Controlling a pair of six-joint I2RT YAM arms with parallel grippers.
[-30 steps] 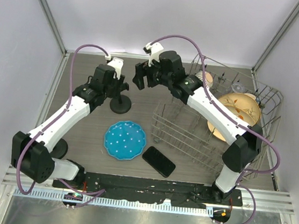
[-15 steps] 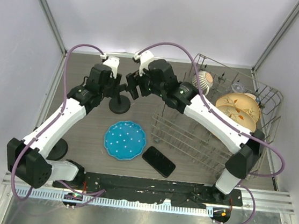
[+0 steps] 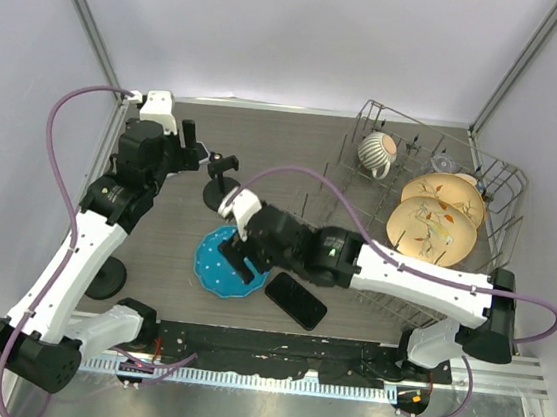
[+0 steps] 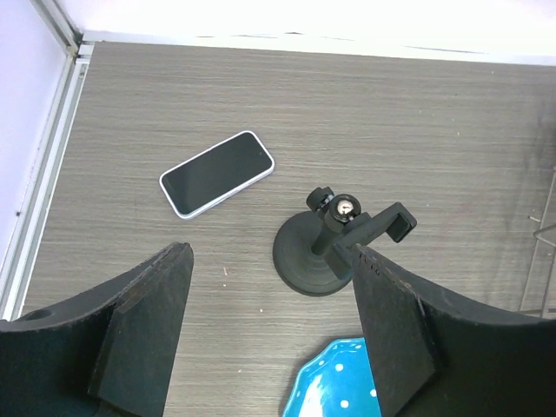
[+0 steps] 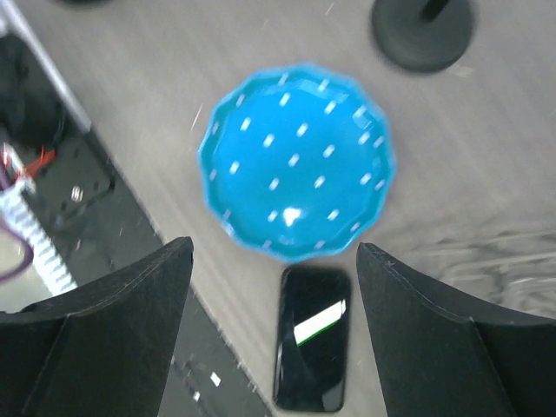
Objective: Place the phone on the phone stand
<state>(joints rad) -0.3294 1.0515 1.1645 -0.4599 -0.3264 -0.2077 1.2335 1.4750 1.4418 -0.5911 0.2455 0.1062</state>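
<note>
Two handsets can be spotted here. A black phone [image 3: 295,300] is laid flat near the front edge of the table [image 3: 295,155], just beside the blue dotted plate [image 3: 214,262] and close to the near corner of the wire dish rack [image 3: 313,217]. From the right wrist it's seen as a glossy dark slab with rounded corners and a bright streak of reflection on the glass.

A second one, the white-edged phone [image 4: 217,174], is only caught whole by the left wrist camera: dark screen, pale rim, laid flat at an angle, left of the phone stand [image 4: 321,248] and clear of it. From above it's partly hidden under the left gripper. Which handset is meant can't be told.

The stand is set upright behind the plate: round black base, short stem, small knob, clamp arm on top. Neither phone is placed on it yet.

The left gripper [image 4: 269,339] is held above the stand with its fingers spread wide and nothing gripped. The right gripper [image 5: 282,339] is spread wide too, held over the plate, with the black phone framed between its fingers down below.
</note>
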